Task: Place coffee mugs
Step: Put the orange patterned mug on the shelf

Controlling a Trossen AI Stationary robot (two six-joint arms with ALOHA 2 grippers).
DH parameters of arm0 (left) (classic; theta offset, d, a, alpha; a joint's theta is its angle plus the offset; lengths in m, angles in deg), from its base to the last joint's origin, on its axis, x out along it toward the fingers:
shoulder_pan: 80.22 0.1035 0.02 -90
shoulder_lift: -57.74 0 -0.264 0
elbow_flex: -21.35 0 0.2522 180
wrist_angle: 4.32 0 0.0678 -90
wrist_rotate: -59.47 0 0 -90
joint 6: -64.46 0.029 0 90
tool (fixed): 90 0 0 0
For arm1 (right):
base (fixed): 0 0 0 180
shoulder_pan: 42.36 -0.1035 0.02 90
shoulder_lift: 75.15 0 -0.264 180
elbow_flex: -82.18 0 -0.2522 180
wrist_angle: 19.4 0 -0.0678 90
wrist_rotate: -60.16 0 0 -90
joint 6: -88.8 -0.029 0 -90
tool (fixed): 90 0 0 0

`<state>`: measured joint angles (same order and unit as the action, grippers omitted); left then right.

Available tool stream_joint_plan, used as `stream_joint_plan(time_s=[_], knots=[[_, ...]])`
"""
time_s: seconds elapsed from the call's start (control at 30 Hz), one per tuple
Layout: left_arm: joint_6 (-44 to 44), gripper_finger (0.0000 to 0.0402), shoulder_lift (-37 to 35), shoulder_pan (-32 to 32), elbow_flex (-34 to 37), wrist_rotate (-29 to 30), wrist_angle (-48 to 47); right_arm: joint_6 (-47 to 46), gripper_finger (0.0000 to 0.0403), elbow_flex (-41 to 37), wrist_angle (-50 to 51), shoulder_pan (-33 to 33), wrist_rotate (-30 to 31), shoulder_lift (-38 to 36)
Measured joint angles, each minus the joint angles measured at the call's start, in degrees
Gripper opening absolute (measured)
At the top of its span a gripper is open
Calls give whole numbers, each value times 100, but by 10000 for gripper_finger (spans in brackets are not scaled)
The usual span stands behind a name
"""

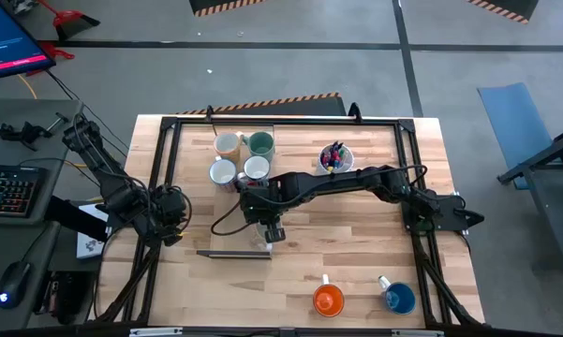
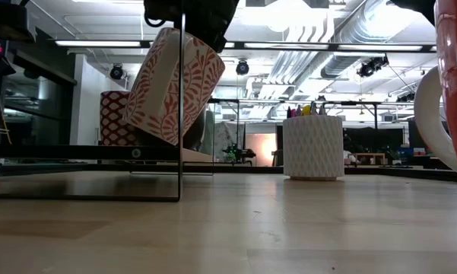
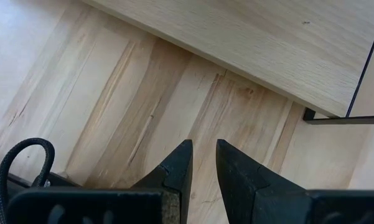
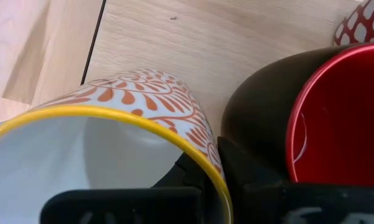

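From above, my right gripper (image 1: 273, 230) hangs over the low board (image 1: 227, 251); four mugs (image 1: 243, 156) and a pen cup (image 1: 335, 158) stand behind.

Level view: the leaf-patterned mug (image 2: 172, 85) hangs tilted.

My right wrist shows my fingers clamped on its yellow rim, a red-lined mug (image 4: 327, 118) beside.

My left gripper (image 3: 202, 163), slightly parted, holds nothing.

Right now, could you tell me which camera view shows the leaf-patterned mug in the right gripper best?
The low view: the leaf-patterned mug hangs tilted above the table, its side fully visible. The right wrist view shows its yellow rim but only part of the wall. The high view hides it under the arm; the left wrist view misses it.
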<state>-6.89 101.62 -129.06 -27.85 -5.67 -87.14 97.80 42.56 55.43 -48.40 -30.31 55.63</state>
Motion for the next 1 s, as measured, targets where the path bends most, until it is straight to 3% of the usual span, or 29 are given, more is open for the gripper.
stream_joint_plan(time_s=[1.0], knots=[[-2,62,0,-1,0,-2,0,-430,0,0,197,-11,-153,-7]])
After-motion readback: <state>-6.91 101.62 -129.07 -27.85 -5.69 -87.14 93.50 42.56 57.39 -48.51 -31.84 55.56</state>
